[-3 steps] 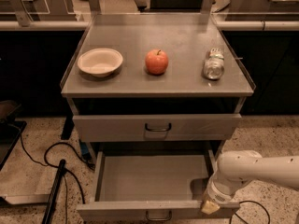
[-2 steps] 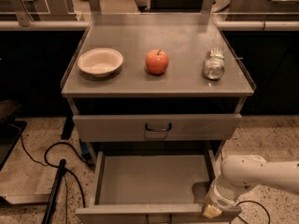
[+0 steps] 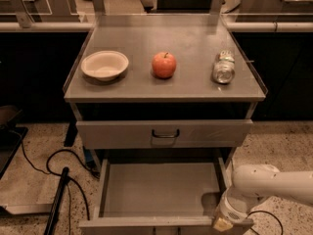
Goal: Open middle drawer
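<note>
The middle drawer (image 3: 161, 187) is standing pulled far out of the desk (image 3: 195, 89), toward the camera, so its grey floor is showing from above. Its front rim is running along the lower border of the view. Just above it, the upper drawer (image 3: 112, 133) is sitting closed, and the dark wire handle (image 3: 165, 133) is lying centred on its front.

The white arm (image 3: 274, 182) is coming in from the right edge, low in the view, and is bending down toward the open drawer. The gripper (image 3: 223, 223) is sitting at the right front corner of the middle drawer, at the front rim. Whether it is touching the rim or only hanging over it, I cannot tell. I also cannot tell if the gripper is open or closed, because the wrist is covering it from this side.

On the top of the desk three things are lying in one row, well apart from each other. A pale bowl (image 3: 105, 65) is standing at the left, a red apple (image 3: 164, 65) is standing in the middle, and a metal can (image 3: 224, 67) is lying on its side at the right.

On the speckled floor (image 3: 34, 180) at the left of the desk, black cables (image 3: 54, 158) are curling, and a dark rod (image 3: 56, 204) is lying near them.
</note>
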Robot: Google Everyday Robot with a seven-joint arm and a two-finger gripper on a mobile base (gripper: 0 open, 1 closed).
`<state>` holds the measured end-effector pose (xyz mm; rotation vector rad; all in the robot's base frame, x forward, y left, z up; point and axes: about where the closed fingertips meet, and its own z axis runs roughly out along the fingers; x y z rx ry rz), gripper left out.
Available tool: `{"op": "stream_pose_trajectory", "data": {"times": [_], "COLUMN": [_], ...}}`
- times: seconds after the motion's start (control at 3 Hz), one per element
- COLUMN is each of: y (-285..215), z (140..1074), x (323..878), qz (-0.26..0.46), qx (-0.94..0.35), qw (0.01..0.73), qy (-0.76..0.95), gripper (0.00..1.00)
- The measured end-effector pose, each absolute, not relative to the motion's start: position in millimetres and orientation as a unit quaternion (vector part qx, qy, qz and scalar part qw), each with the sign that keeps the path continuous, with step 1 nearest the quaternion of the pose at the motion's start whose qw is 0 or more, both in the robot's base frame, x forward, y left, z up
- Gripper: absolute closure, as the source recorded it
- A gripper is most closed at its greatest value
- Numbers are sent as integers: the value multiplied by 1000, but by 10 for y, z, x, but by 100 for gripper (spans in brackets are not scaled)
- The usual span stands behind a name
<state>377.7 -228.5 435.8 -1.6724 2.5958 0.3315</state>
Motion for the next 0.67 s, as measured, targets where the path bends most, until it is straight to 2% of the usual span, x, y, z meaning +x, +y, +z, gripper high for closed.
{"op": "stream_pose_trajectory", "data": {"times": [0.67], "y": [-2276], "z": [4408], "x": [3605], "qz": [113], "qx": [-530], "qw": [20], "qy": [840], "gripper": [100]}}
